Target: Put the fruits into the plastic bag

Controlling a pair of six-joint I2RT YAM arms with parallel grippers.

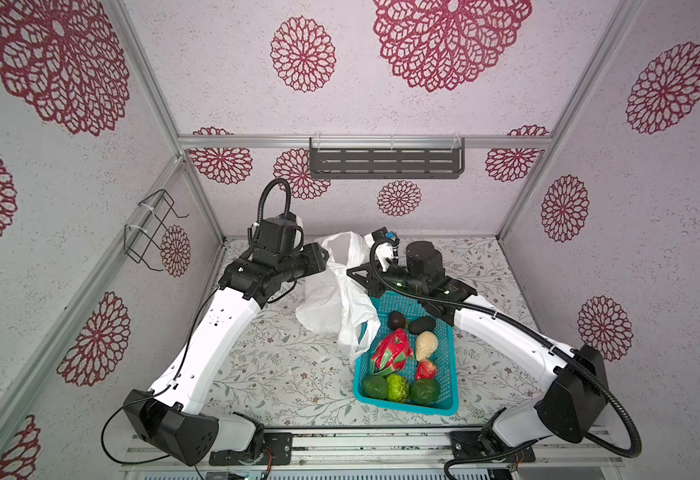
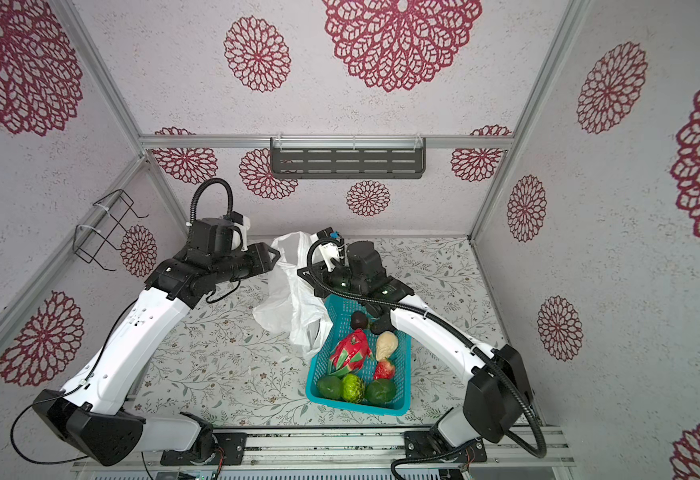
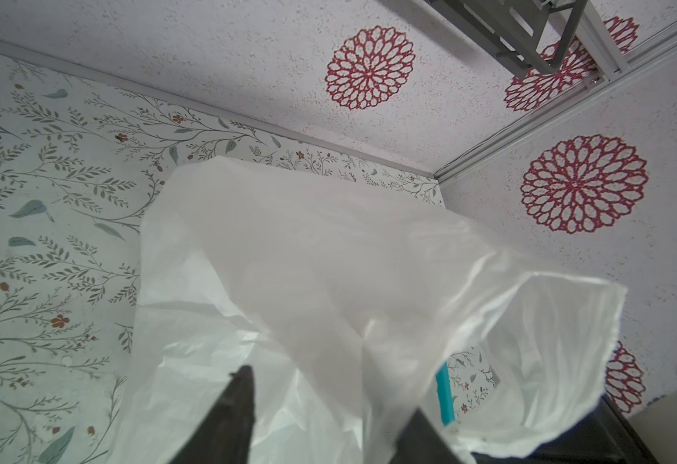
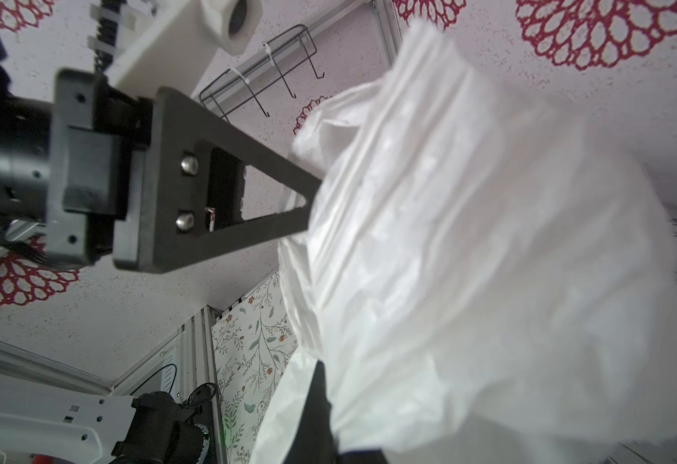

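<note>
The white plastic bag (image 1: 331, 299) (image 2: 286, 299) hangs crumpled between the two grippers, its lower part on the table beside the basket. My left gripper (image 1: 321, 255) (image 3: 330, 391) is open, its fingers (image 3: 236, 409) apart with bag film draped between them. My right gripper (image 1: 350, 273) (image 4: 322, 401) is shut on a gathered fold of the bag (image 4: 469, 261). The fruits lie in the teal basket (image 1: 406, 409): pink dragon fruit (image 1: 389, 351), beige pear (image 1: 426, 345), strawberry (image 1: 426, 369), bumpy green one (image 1: 398, 387), dark green ones (image 1: 375, 386) and a black one (image 1: 398, 320).
The right forearm (image 1: 497, 328) crosses over the basket's far corner. A dark slotted shelf (image 1: 385, 162) hangs on the back wall and a wire rack (image 1: 153, 228) on the left wall. The flower-patterned table (image 1: 281, 374) lies in front of the bag.
</note>
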